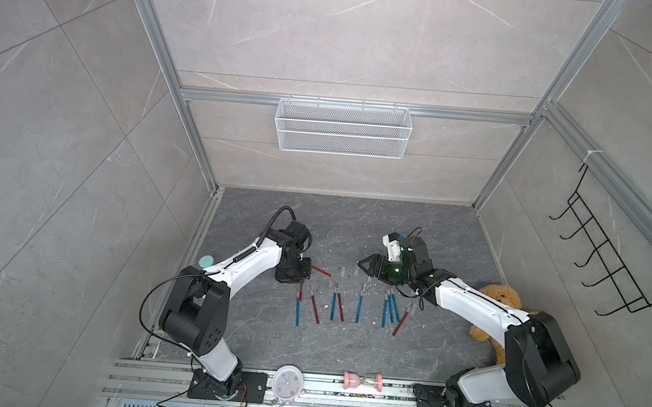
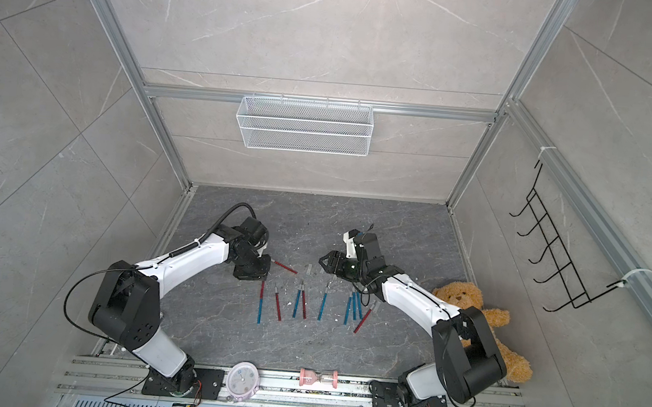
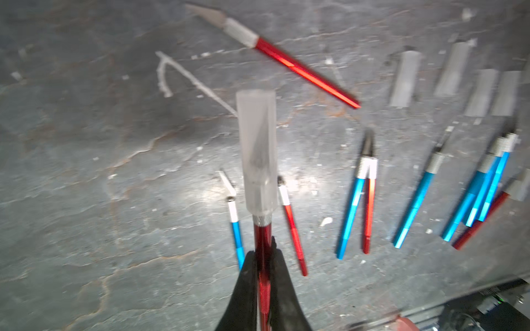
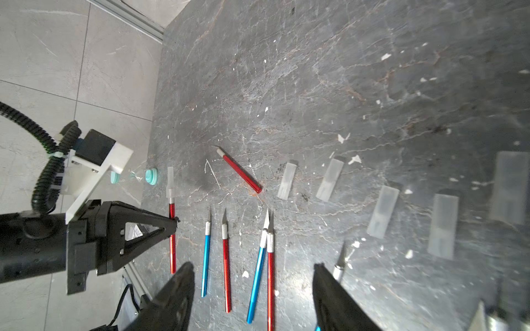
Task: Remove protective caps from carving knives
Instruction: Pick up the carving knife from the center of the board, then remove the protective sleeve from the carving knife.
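Pinching a thin metallic red carving knife [image 3: 262,232] by its handle, the black left gripper [image 3: 263,250] partly hides it in both top views; only the wrist views show the translucent greyish plastic cap [image 3: 258,149] on its tip. The right gripper [image 4: 251,266] hangs spread over the row of red and blue knives [image 1: 359,308], loose caps [image 4: 287,180] lying nearby. A white wire basket [image 1: 342,128] hangs on the back wall.

Your red and blue carving knives [image 1: 358,308] lie in a row on the worktop [image 1: 354,230], blades pointing far. Loose translucent protective caps [image 4: 287,180] lie just beyond. Your left end effector [image 3: 262,249] clamps one capped red knife [image 3: 262,229].
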Available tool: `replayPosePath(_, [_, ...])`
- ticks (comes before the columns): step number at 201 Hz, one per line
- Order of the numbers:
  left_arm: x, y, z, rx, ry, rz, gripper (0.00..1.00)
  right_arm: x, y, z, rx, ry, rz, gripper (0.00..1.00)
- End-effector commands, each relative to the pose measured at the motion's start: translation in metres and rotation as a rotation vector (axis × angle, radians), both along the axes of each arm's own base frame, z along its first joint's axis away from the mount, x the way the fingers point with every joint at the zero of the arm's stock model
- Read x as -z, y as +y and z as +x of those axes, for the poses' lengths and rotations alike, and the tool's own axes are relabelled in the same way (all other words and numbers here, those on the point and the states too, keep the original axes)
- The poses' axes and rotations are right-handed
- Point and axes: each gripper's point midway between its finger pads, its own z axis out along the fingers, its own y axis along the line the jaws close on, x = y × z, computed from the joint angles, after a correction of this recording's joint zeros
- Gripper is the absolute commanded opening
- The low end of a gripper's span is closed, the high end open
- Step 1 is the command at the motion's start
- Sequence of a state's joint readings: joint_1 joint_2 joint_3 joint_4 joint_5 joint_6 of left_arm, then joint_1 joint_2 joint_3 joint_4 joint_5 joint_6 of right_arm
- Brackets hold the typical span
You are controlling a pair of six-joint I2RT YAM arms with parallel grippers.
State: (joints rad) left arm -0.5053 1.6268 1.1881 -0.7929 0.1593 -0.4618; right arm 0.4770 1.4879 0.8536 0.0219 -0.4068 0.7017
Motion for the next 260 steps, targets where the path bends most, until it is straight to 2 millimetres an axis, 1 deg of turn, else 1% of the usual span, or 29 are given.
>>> replayPosePath(1, [-0.024, -0.041, 0.000, 0.051, -0.035, -0.139, 0.09, -0.014, 0.024, 0.007, -0.038, -0.014, 0.090, 0.65])
replayPosePath(15, [-0.027, -0.059, -0.003, 0.081, -0.039, -0.181, 0.09, -0.013, 0.034, 0.007, -0.057, -0.005, 0.106, 0.66])
replayPosePath(31, [-0.026, -0.073, -0.006, 0.109, -0.038, -0.191, 0.09, -0.013, 0.043, 0.007, -0.072, 0.000, 0.118, 0.66])
replayPosePath(57, [-0.026, -0.087, -0.010, 0.146, -0.031, -0.206, 0.09, -0.009, 0.050, 0.008, -0.080, 0.009, 0.126, 0.66])
replayPosePath(78, [-0.027, -0.093, -0.012, 0.160, -0.027, -0.226, 0.09, -0.007, 0.057, 0.008, -0.093, 0.016, 0.136, 0.65])
replayPosePath(117, [-0.030, -0.096, -0.012, 0.165, -0.029, -0.237, 0.09, -0.004, 0.067, 0.011, -0.108, 0.020, 0.142, 0.65])
replayPosePath(133, [-0.031, -0.096, -0.012, 0.163, -0.032, -0.238, 0.09, 0.000, 0.071, 0.013, -0.114, 0.026, 0.143, 0.63])
replayPosePath(176, [-0.030, -0.098, -0.014, 0.161, -0.026, -0.239, 0.09, 0.002, 0.084, 0.014, -0.129, 0.032, 0.166, 0.53])
replayPosePath(221, [-0.033, -0.097, -0.016, 0.160, -0.037, -0.240, 0.09, 0.010, 0.091, 0.015, -0.129, 0.045, 0.166, 0.43])
replayPosePath(260, [-0.035, -0.096, -0.018, 0.162, -0.041, -0.241, 0.09, 0.009, 0.096, 0.015, -0.133, 0.044, 0.170, 0.33])
